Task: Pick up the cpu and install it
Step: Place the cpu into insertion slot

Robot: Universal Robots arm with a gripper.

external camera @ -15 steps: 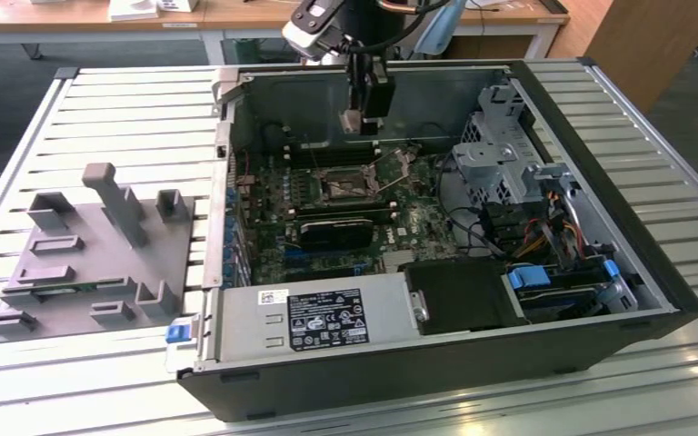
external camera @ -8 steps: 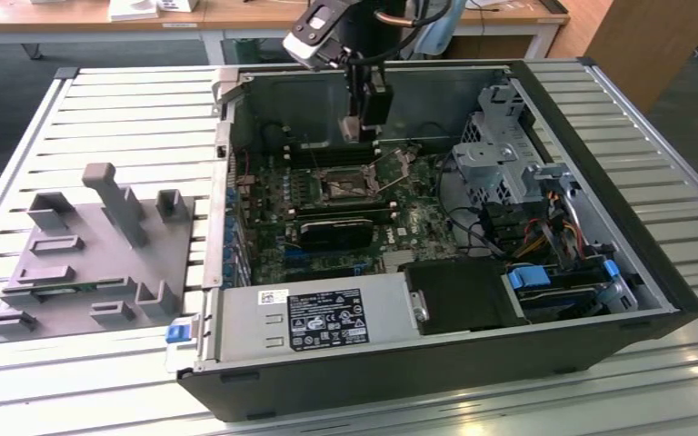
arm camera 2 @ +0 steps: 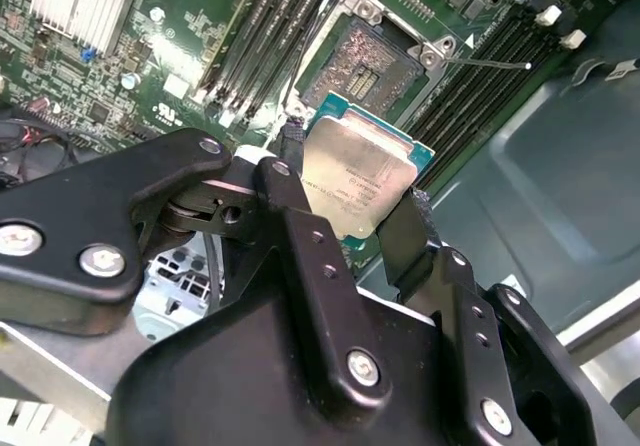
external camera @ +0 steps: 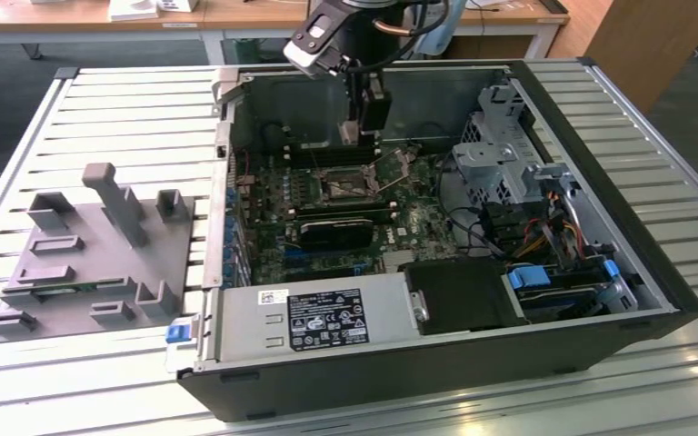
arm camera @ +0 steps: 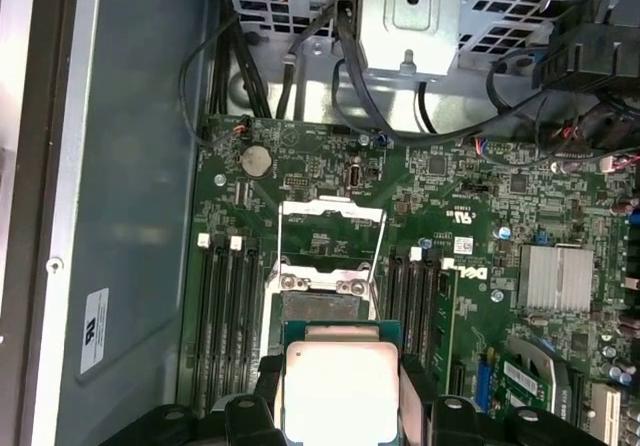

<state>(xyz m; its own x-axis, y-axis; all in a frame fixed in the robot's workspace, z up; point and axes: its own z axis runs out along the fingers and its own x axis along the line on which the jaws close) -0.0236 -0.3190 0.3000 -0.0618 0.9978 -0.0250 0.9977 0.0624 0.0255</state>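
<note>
Cpu (arm camera 2: 358, 181): square flat chip, silvery plate on a green-edged board, plate side turned up toward both wrist cameras. Clamped by two opposite edges between the black fingers (arm camera 2: 288, 201) of the hand (arm camera 2: 350, 216). Held in the air inside the open computer case (external camera: 676, 300), clear of the motherboard (arm camera 2: 100, 96).

Relation governing the move: open socket (arm camera 2: 365, 66), pin field bare, lying just beyond the chip's free edge and lower down. In the exterior view, placed nearer the camera than the hand, with the hand hanging close to the case's far wall. Offset therefore sideways along the board as well as downward; chip not yet over the socket.

Axis: neither side longer than the other, being square. Sides running roughly parallel to the socket's sides and to the memory slots (arm camera 2: 270, 36) flanking it; possibly skewed or tipped a little, hard to judge at this angle.

Elsewhere: grey fixture block (external camera: 94, 245) on the slatted tabletop (external camera: 83, 109), at the exterior view's left of the case, well apart from the hand.
</note>
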